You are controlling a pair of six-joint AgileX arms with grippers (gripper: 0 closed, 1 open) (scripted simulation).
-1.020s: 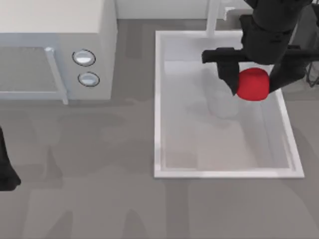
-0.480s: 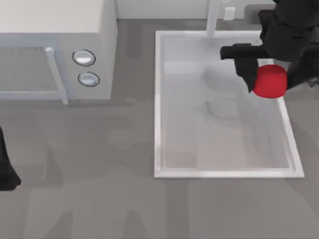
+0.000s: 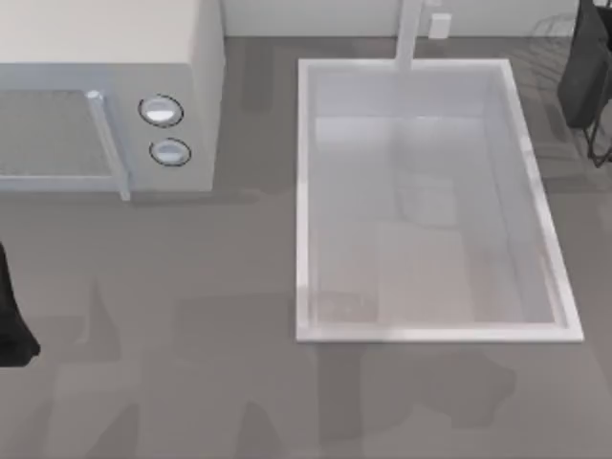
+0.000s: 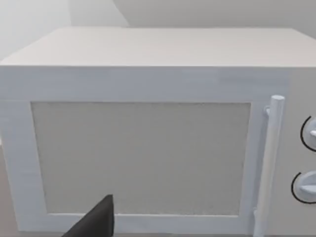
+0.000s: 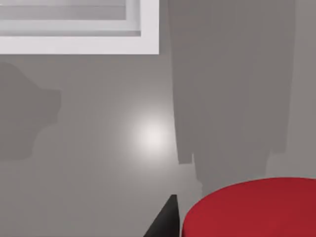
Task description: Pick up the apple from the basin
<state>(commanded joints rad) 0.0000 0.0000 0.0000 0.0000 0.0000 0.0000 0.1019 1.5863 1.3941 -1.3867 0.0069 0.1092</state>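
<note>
The white basin [image 3: 304, 191] lies at the right of the table in the top view, its pale grey bottom bare. My right arm [image 3: 588, 72] is out of the top view, beyond the basin's rim. In the right wrist view the red apple [image 5: 252, 207] sits close to the camera with one dark fingertip [image 5: 167, 219] against its side, so the right gripper is shut on it, high above the grey table. A corner of the basin rim [image 5: 98, 44] lies below. My left arm [image 3: 11, 330] is parked at the left edge.
A white microwave [image 3: 105, 57] with two round knobs [image 3: 161, 111] stands at the back left; its door [image 4: 140, 158] faces the left wrist camera. A white tap [image 3: 409, 33] rises behind the basin. A dark wire rack [image 3: 555, 38] is at the back right.
The right gripper has carried the apple up and to the right, out of the basin and past the top view's right edge. The left arm has not moved.
</note>
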